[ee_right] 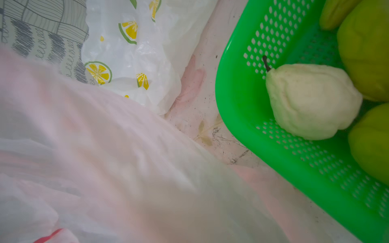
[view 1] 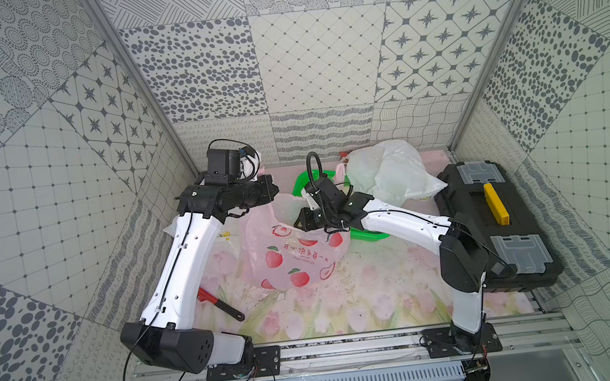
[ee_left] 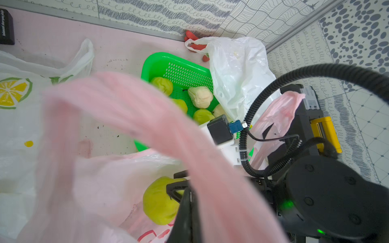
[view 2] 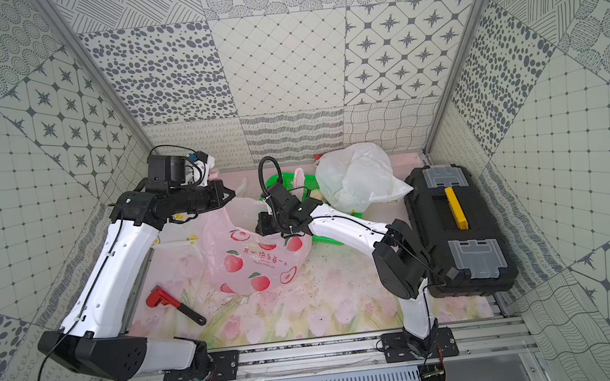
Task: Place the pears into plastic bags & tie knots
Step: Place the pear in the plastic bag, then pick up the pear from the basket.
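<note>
Left claw [view 1: 271, 193] clamps shut on a handle of the translucent pink fruit-printed plastic bag [view 1: 295, 262]; right claw [view 1: 299, 222] sits in its mouth beside a smooth green pear [ee_left: 160, 199], partly open

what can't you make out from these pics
- right pincer: how far open unclear; tiny against the pink bag in top views, blurred bag film fills lower left of right wrist view
- pears in green basket: uncountable in left wrist view; plain white bag and pink handle cover some
- lemon bag: mostly behind left arm, top views
</note>
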`<state>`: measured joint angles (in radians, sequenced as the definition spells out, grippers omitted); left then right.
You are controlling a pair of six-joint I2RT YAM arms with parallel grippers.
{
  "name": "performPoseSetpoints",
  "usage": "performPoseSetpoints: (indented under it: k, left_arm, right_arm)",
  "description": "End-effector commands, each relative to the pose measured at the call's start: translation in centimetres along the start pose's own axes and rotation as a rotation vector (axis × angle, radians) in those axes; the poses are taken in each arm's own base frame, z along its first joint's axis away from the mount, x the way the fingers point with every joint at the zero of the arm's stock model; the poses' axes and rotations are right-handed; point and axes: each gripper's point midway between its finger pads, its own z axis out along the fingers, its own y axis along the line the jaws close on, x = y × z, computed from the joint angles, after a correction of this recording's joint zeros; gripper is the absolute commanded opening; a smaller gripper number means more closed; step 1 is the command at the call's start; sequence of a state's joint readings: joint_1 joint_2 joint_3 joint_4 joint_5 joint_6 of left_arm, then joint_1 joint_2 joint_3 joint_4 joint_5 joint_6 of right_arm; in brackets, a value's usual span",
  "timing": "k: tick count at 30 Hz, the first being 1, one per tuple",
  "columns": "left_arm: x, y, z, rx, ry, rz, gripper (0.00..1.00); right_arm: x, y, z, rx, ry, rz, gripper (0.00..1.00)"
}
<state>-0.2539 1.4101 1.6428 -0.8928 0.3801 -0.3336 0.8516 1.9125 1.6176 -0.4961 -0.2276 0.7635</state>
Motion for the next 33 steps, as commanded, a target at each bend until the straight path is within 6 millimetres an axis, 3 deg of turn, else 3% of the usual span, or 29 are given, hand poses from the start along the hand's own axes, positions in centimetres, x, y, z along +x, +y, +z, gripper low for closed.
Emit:
performPoseSetpoints:
  k: [1,5,8,12,15,17,18,21,24,25,26,30,33]
  left_arm:
    - [-0.6,-0.1,1.1,0.026,-0.01,-0.001,0.0]
    - [-0.4,0.9,1.4,-0.025,-0.004,0.003,0.0]
    - [0.0,2.1,1.7,-0.077,0.01,-0.012,0.0]
    - [1.1,6.4,2.1,-0.233,0.055,-0.109,0.0]
    - [1.7,9.1,2.2,-0.278,0.061,-0.192,0.0]
    - [1.7,9.4,2.2,-0.283,0.058,-0.204,0.0]
    - [1.7,9.4,2.1,-0.278,0.056,-0.206,0.0]
    - [1.4,9.0,1.5,-0.276,0.04,-0.201,0.0]
    - [0.7,8.6,0.3,-0.284,0.008,-0.184,0.0]
    - [0.3,8.1,-0.2,-0.269,-0.016,-0.175,0.0]
    - [-0.1,7.5,-0.7,-0.251,-0.039,-0.166,0.0]
    - [-0.7,5.9,-1.7,-0.181,-0.074,-0.15,0.0]
    - [-0.2,6.0,-1.3,-0.178,-0.057,-0.154,0.0]
  right_arm:
    - [0.2,0.6,-0.3,-0.016,0.013,-0.015,0.48]
    - [-0.5,1.4,-2.3,-0.035,0.013,-0.051,0.57]
    - [-1.5,3.2,-5.1,-0.098,-0.001,-0.079,0.61]
    - [-3.4,7.2,-11.7,-0.237,-0.069,-0.154,0.59]
    - [-5.4,8.1,-16.6,-0.389,-0.168,-0.109,0.48]
    - [-6.6,6.3,-18.8,-0.443,-0.241,-0.036,0.42]
    - [-7.2,4.5,-19.3,-0.434,-0.274,0.01,0.39]
    - [-7.3,-2.3,-18.4,-0.27,-0.329,0.129,0.34]
    - [-6.4,-9.2,-16.2,0.022,-0.348,0.206,0.42]
    - [-6.1,-11.5,-15.4,0.142,-0.342,0.212,0.48]
    - [-5.9,-12.9,-14.9,0.235,-0.342,0.204,0.52]
    - [-6.3,-14.5,-12.5,0.446,-0.355,0.106,0.65]
    - [-6.9,-15.8,-10.1,0.55,-0.347,0.076,0.7]
